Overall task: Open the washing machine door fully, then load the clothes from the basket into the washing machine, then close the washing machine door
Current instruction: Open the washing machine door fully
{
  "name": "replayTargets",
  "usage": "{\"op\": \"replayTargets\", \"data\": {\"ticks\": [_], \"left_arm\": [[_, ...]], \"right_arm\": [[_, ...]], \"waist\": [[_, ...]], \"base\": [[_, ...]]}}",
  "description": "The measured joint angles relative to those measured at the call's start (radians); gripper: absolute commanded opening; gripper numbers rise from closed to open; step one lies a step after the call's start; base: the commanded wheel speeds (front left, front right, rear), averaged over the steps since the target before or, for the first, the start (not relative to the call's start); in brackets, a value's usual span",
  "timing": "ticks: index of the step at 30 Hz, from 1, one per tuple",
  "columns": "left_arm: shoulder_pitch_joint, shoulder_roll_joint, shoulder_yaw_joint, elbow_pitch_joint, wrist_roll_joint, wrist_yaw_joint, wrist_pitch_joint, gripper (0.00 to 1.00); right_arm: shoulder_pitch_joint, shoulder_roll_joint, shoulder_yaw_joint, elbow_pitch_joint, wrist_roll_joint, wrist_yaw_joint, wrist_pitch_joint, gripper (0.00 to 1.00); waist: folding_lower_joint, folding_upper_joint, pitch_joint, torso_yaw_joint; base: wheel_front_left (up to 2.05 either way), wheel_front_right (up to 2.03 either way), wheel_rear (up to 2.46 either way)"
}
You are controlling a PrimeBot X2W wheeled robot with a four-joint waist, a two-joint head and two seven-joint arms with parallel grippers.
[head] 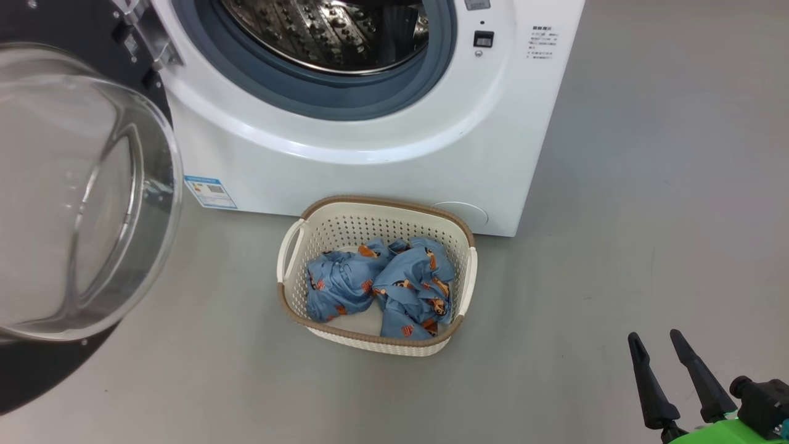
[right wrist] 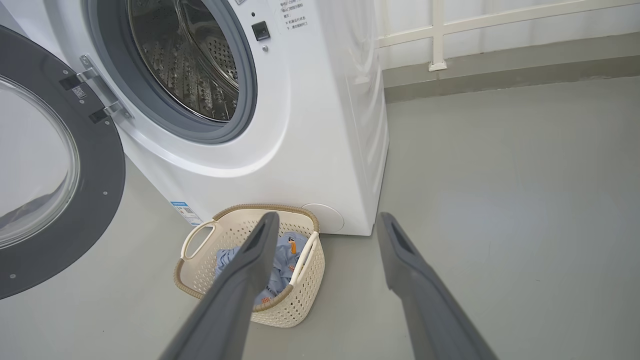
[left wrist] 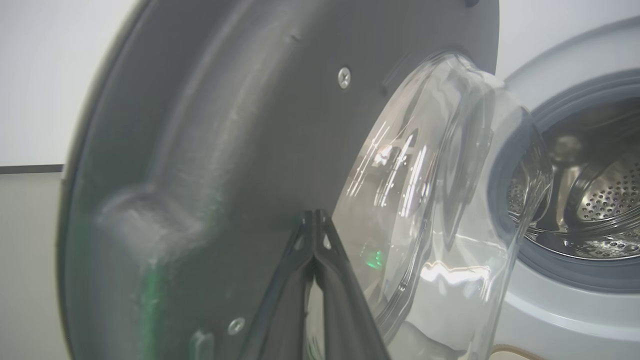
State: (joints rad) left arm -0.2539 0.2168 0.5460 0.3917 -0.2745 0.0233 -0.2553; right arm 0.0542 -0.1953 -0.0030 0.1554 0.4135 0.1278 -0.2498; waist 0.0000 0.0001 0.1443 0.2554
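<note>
The washing machine [head: 382, 166] [right wrist: 320, 125] stands with its steel drum [head: 327, 31] exposed. Its door [head: 80, 203] [right wrist: 60, 165] is swung wide to the left, glass bowl bulging toward me. In the left wrist view my left gripper [left wrist: 314, 214] is shut, empty, its tips right at the door's dark inner rim [left wrist: 225, 150], beside the glass [left wrist: 440, 200]. The cream basket [head: 296, 246] [right wrist: 200, 270] sits on the floor before the machine, holding two light-blue printed clothes [head: 382, 287] [right wrist: 285, 250]. My right gripper [head: 656, 342] [right wrist: 325, 222] is open, low at the right, away from the basket.
Grey floor [head: 647, 216] spreads wide to the right of the machine. A white railing and a wall base [right wrist: 500, 45] run behind the machine in the right wrist view. A blue label sticker [head: 211, 191] marks the machine's lower left front.
</note>
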Motion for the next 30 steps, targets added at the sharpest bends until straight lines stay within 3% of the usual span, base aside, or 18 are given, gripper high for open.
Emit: {"op": "replayTargets", "data": {"ticks": [20, 30], "left_arm": [[-0.217, 0.143, 0.171, 0.299, 0.088, -0.063, 0.0, 0.0], [-0.298, 0.185, 0.218, 0.389, 0.132, -0.064, -0.001, 0.0]], "right_arm": [[-0.074, -0.024, 0.021, -0.007, -0.007, 0.0, 0.0, 1.0], [-0.108, -0.038, 0.025, -0.011, -0.015, 0.0, 0.0, 1.0]], "waist": [[0.0001, 0.0, 0.091, -0.015], [0.0001, 0.0, 0.146, -0.031]], "base": [[0.0, 0.0, 0.0], [0.0, 0.0, 0.0]]}}
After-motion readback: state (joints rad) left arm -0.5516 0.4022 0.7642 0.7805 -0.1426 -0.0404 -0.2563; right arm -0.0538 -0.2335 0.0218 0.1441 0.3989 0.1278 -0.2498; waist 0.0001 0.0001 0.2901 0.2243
